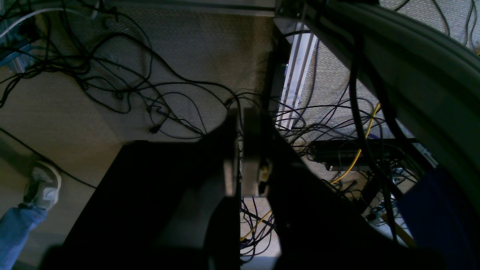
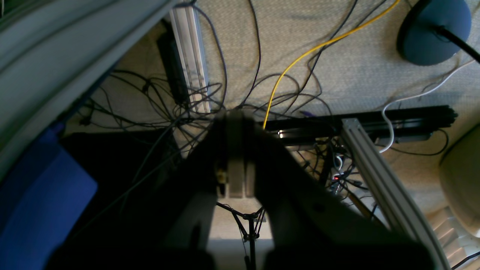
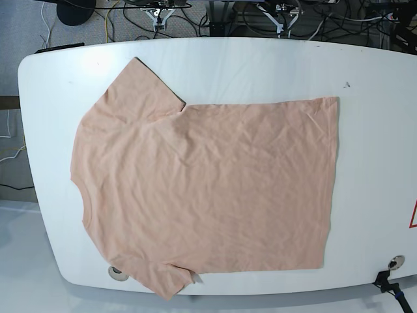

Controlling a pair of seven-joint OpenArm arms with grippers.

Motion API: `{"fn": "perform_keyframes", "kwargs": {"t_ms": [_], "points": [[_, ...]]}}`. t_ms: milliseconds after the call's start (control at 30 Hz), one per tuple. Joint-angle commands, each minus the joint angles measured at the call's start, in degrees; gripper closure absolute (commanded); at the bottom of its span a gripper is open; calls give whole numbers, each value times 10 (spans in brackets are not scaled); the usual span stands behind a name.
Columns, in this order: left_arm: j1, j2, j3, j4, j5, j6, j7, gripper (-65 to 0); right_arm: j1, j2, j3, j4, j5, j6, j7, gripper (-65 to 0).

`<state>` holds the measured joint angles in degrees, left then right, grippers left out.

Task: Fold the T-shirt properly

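T-shirt [image 3: 208,186], pale peach, plain side up, lies spread flat across white table [image 3: 371,78], neck toward base view's left, hem toward right, lower sleeve hanging over near table edge. Left gripper [image 1: 240,165] and right gripper [image 2: 235,168], off table, fingers pressed together, empty, above cable-strewn carpet [image 1: 48,108].

One T-shirt [image 3: 208,189], one table [image 3: 371,98], two end effectors [image 1: 242,150] [image 2: 234,157].
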<state>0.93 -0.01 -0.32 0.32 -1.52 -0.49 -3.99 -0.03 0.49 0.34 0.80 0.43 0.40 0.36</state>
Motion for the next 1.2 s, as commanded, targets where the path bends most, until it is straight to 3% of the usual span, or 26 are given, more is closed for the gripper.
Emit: {"fn": "perform_keyframes", "kwargs": {"t_ms": [0, 1167], "points": [[1, 0, 1, 1, -1, -1, -5, 0, -1, 2, -1, 1, 1, 2, 1, 0], [6, 0, 0, 0, -5, -6, 20, -16, -6, 1, -1, 9, 3, 9, 2, 0]]}}
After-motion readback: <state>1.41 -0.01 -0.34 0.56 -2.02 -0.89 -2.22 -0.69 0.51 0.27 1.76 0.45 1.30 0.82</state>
